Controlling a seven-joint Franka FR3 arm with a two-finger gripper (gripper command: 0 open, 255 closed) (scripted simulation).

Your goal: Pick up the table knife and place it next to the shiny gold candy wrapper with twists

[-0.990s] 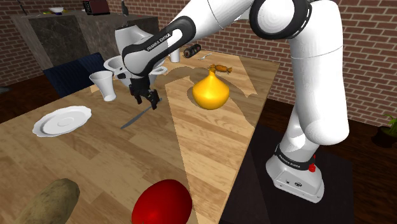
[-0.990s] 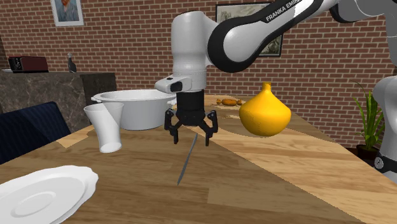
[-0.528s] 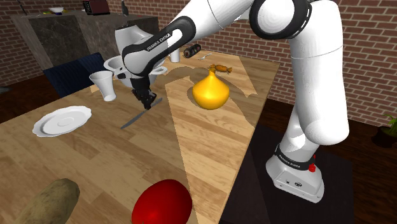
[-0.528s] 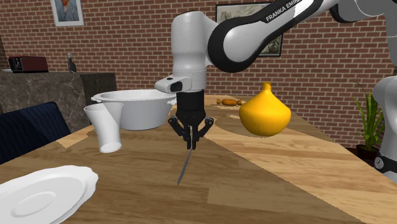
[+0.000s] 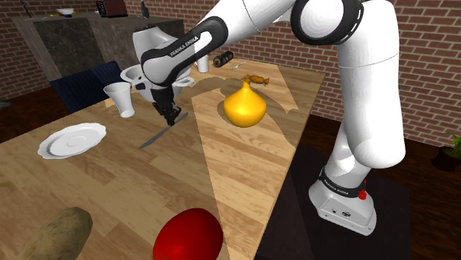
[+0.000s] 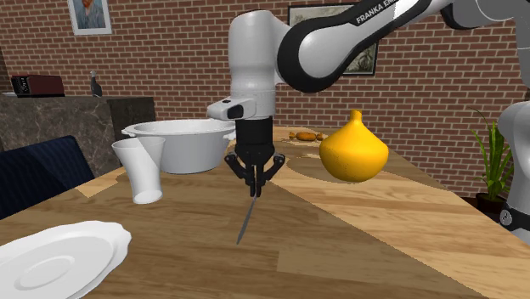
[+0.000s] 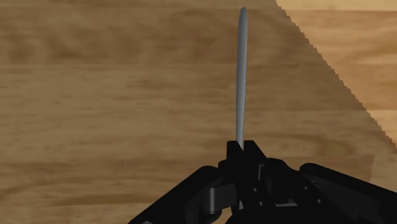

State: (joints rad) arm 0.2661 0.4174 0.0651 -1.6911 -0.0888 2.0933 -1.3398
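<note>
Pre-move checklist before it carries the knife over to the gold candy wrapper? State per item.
1. Gripper shut on the knife: ok.
2. Grip near the knife's middle: ok; it sticks out on both sides of the fingers.
3. Knife tip off the table: cannot tell.
4. Candy wrapper in sight, at the table's far end: ok.
5. Room beside the wrapper: cannot tell; the yellow gourd stands near it.
6. White cup apart from the gripper: ok.
</note>
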